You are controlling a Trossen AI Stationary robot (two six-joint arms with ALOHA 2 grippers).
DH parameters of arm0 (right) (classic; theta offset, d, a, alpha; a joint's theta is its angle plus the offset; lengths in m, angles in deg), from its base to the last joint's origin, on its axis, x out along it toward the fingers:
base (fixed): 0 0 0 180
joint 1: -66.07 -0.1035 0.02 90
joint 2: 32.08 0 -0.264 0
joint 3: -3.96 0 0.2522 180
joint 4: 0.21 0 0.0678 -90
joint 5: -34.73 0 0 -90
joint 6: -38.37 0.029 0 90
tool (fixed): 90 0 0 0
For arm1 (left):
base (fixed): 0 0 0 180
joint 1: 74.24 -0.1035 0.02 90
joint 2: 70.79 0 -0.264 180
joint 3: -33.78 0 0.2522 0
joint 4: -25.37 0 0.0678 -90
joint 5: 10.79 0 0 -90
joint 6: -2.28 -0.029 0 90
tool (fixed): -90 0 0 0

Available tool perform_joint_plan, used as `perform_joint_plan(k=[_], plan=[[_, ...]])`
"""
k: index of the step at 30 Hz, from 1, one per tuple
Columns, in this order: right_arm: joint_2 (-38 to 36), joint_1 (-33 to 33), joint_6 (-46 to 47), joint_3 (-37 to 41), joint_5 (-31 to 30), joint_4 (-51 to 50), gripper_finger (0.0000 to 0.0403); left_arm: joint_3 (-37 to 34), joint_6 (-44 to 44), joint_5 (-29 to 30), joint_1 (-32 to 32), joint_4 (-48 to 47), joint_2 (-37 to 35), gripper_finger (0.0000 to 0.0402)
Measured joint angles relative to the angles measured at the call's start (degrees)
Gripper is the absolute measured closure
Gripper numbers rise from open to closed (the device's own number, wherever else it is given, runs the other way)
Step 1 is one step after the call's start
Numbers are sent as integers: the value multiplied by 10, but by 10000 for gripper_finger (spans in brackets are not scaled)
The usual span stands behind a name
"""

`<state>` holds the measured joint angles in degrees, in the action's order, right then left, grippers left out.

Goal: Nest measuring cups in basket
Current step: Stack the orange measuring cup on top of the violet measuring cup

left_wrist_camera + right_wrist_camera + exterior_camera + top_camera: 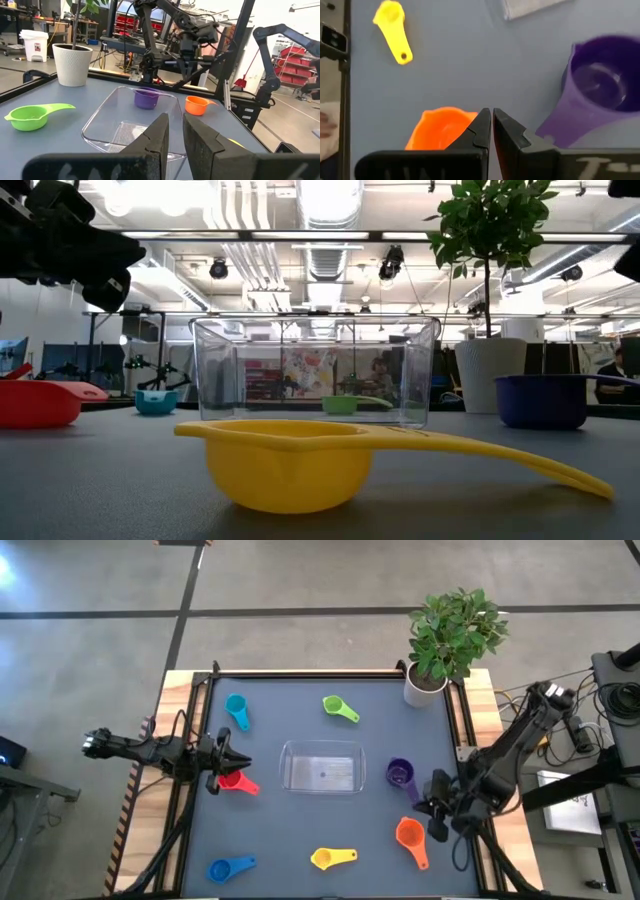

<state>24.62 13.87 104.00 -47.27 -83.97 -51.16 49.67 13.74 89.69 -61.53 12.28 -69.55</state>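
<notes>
Left gripper (240, 762) hovers nearly shut over the red cup (236, 781), empty — I'd likely just shove it unless I open wider.

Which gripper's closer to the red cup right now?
Left. The left gripper hangs right at the red cup by the table's left edge. The right gripper is across the table, between the purple cup and orange cup.
</notes>
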Motion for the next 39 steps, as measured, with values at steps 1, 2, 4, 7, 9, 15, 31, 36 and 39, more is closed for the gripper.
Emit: perform_joint_plan(k=[1,2,4,7,9,15,31,36,39], plan=[[9,-3,12,0,5,-1,394,0,0,0,0,0,0,363],[18,-5,25,1,7,-1,394,0,0,0,0,0,0,363],[35,-5,37,1,12,0,394,0,0,-1,0,0,0,363],[51,-3,36,1,20,-1,394,0,0,-2,0,0,0,363],[61,-4,43,1,22,-1,394,0,0,-3,0,0,0,363],[73,-3,48,-2,48,1,394,0,0,-3,0,0,0,363],[107,-4,28,-16,97,23,337,0,0,-1,0,-1,0,363],[133,-4,28,-16,97,23,278,0,0,-1,0,-1,0,363],[144,-4,33,-16,97,23,253,0,0,-1,0,-1,0,363]])
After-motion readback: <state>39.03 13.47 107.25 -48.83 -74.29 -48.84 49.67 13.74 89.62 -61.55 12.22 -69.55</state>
